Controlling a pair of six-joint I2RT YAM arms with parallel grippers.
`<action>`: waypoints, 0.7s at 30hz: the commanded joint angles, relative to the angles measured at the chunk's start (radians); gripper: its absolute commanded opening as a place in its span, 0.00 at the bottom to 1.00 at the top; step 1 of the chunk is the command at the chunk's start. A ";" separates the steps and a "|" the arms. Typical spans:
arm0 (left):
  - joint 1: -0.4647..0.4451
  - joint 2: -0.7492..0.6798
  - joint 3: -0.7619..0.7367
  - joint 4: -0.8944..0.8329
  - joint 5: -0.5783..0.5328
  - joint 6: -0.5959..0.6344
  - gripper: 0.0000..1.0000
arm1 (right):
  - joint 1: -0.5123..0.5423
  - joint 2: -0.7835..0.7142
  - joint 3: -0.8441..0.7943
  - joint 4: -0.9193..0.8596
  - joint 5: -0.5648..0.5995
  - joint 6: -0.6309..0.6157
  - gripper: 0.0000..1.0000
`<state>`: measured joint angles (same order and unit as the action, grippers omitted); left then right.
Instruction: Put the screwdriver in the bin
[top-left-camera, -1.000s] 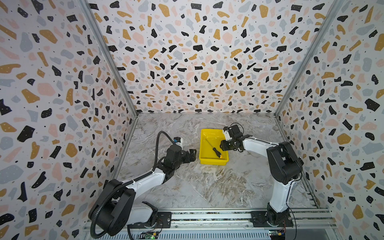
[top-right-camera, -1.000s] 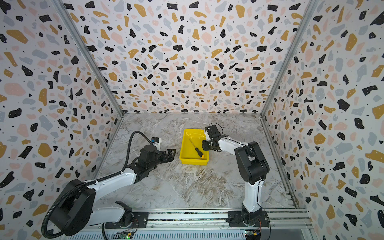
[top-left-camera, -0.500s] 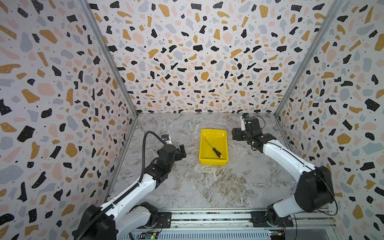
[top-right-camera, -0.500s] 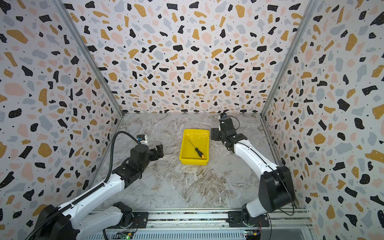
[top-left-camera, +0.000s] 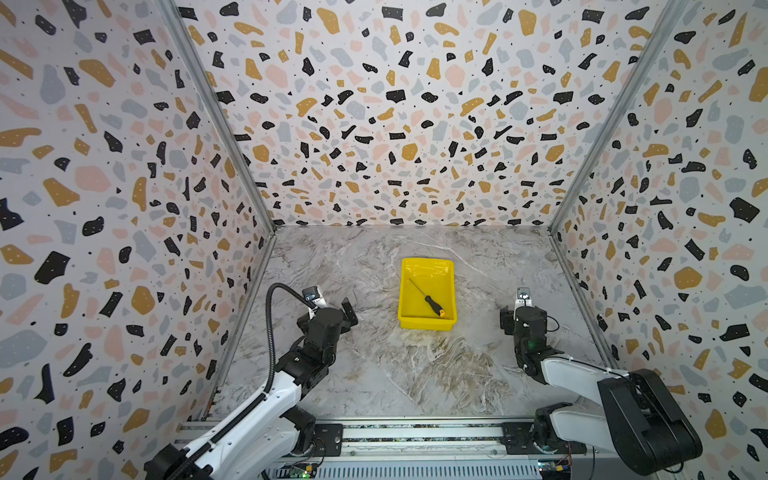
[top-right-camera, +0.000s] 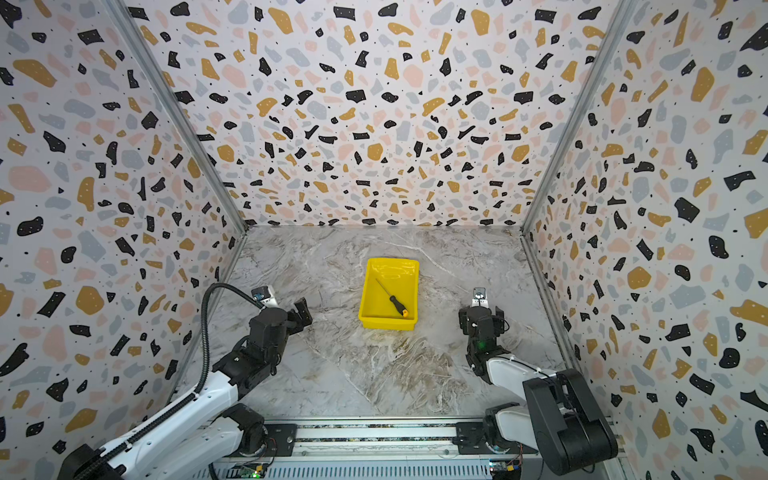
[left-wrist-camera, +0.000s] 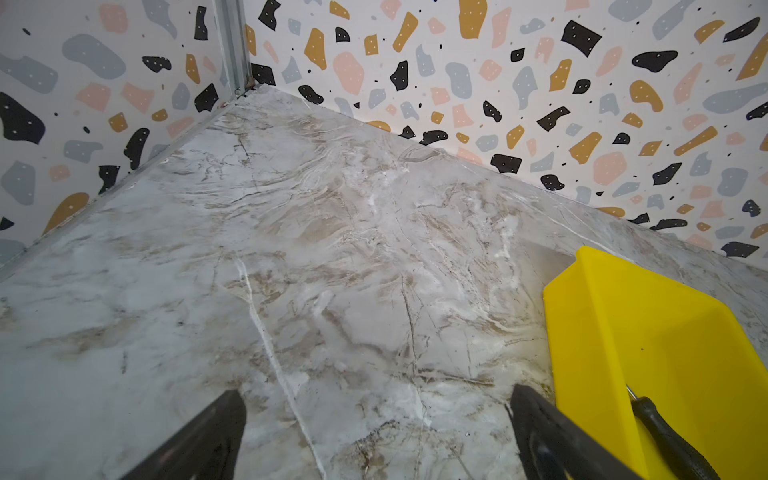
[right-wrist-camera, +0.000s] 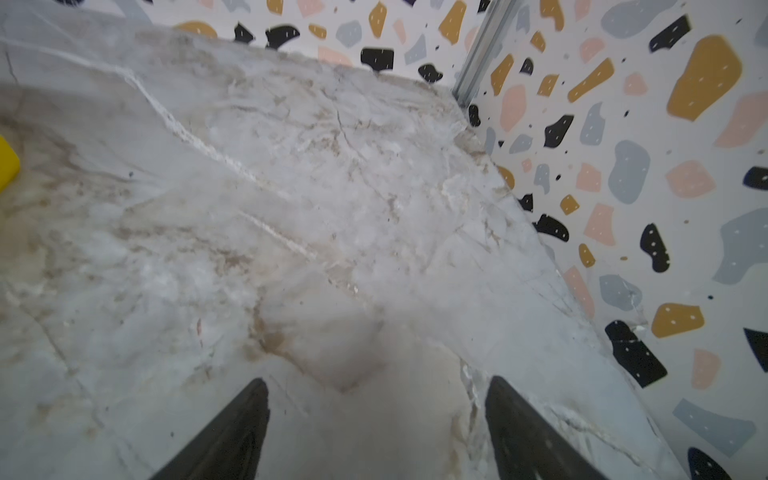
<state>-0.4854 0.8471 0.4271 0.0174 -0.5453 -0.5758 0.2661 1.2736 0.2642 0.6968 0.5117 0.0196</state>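
I see one yellow bin (top-left-camera: 427, 325) on the marble-patterned table (top-left-camera: 374, 374), about midway between my two arms. One screwdriver (top-left-camera: 429, 299) lies flat inside it, slanting across the floor of the bin. Its thin metal shaft points toward the back wall (top-left-camera: 395, 104) and its orange-tipped black handle sits near the front right corner. Both top views show the whole tool.

The left wrist view catches only part of the bin, part of the black handle (left-wrist-camera: 665, 436) and a sliver of shaft. The right wrist view shows just a yellow corner of the bin (right-wrist-camera: 7, 166) at its edge.

I count two grippers, each with two dark fingers. The left gripper (left-wrist-camera: 376, 399) has its fingers spread wide over bare table, just beside the bin, holding nothing. The right gripper (right-wrist-camera: 376, 384) is likewise spread apart and empty, well clear of the bin near the right-hand wall.
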 joint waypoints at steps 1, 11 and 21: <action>0.004 -0.013 0.000 0.004 -0.056 -0.027 1.00 | -0.002 0.058 0.006 0.230 0.040 -0.037 0.84; 0.005 -0.016 0.015 0.068 -0.282 0.021 1.00 | -0.123 0.133 -0.059 0.483 -0.116 0.047 0.86; 0.005 0.049 -0.250 0.814 -0.410 0.648 1.00 | -0.147 0.224 -0.090 0.644 -0.315 -0.021 0.99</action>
<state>-0.4850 0.8803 0.2462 0.5045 -0.9077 -0.1913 0.1219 1.4975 0.1905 1.2491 0.2661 0.0193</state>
